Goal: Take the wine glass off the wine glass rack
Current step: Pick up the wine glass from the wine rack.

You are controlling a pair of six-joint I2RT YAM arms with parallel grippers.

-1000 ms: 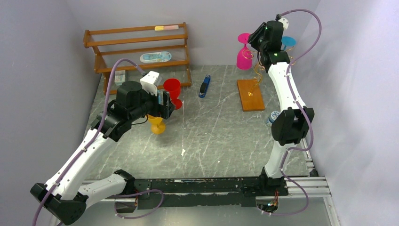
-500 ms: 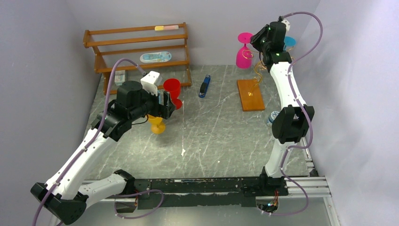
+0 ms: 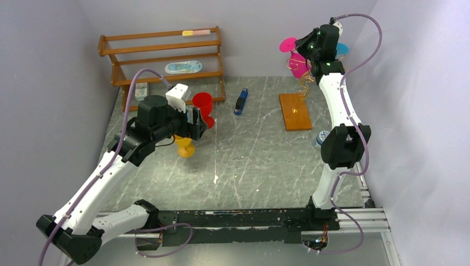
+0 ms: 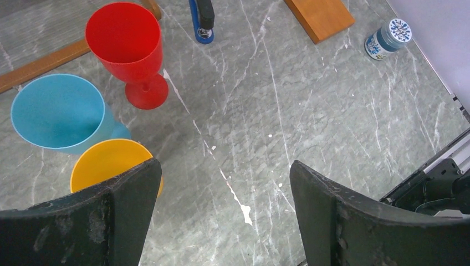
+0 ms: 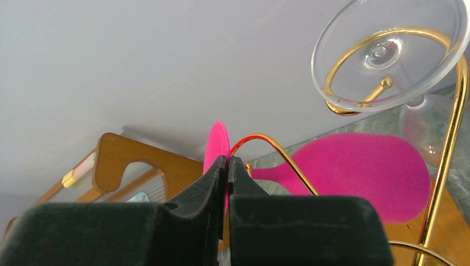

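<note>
The wine glass rack (image 3: 302,84) is a gold wire stand on an orange-brown wooden base (image 3: 295,111) at the back right. A pink wine glass (image 3: 298,64) hangs from it upside down and tilted. My right gripper (image 3: 306,44) is shut on the thin pink foot disc (image 5: 216,147), pinched edge-on between the pads. The pink bowl (image 5: 360,172) shows beyond the gold wire (image 5: 443,166). My left gripper (image 3: 200,123) hovers open over the table with nothing between its fingers (image 4: 327,216).
A clear glass (image 5: 388,55) and a blue glass (image 3: 341,49) also hang on the rack. Red (image 4: 127,50), blue (image 4: 55,111) and yellow (image 4: 105,163) goblets stand by the left gripper. A slatted wooden shelf (image 3: 161,55), a blue stapler (image 3: 240,102) and a small bottle (image 3: 322,137) are around.
The right gripper has closed onto the pink glass's foot. The glass has tipped, its bowl swinging right toward the rack stem. The left arm has not moved.
</note>
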